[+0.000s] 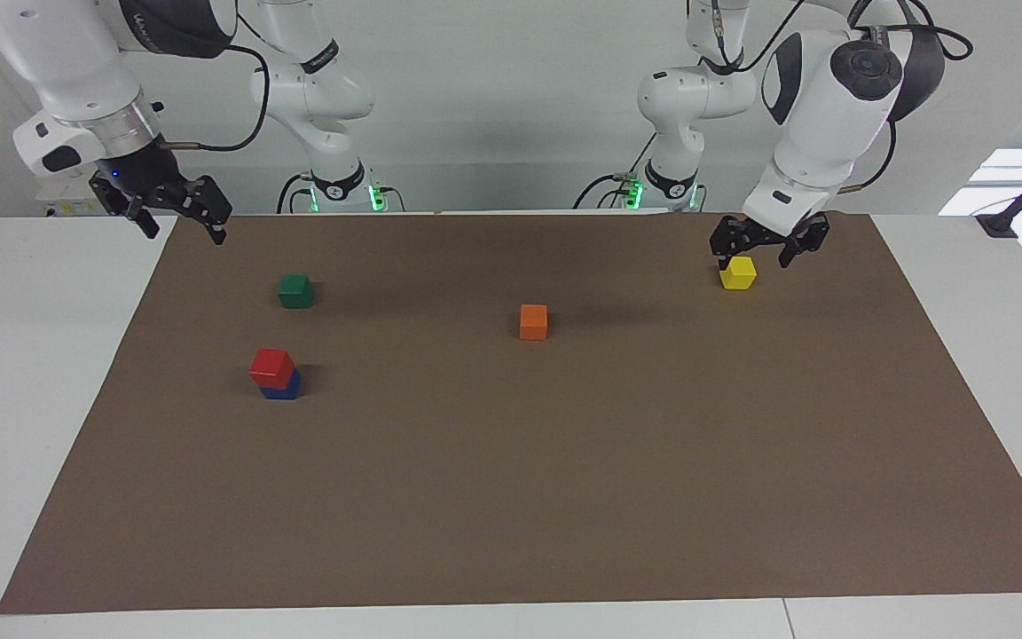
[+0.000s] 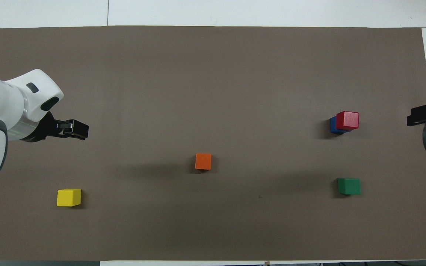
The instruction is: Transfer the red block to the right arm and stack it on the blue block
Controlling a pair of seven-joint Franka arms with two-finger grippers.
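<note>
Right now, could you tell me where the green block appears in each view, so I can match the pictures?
Facing view: green block, upper part, toward the picture's left.
Overhead view: green block, lower part, toward the picture's right.
Shared landmark: the red block, stacked on the blue block.

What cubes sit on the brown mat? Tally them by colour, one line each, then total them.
Red block: 1, on the blue block
Blue block: 1
Green cube: 1
Orange cube: 1
Yellow cube: 1
Total: 5
</note>
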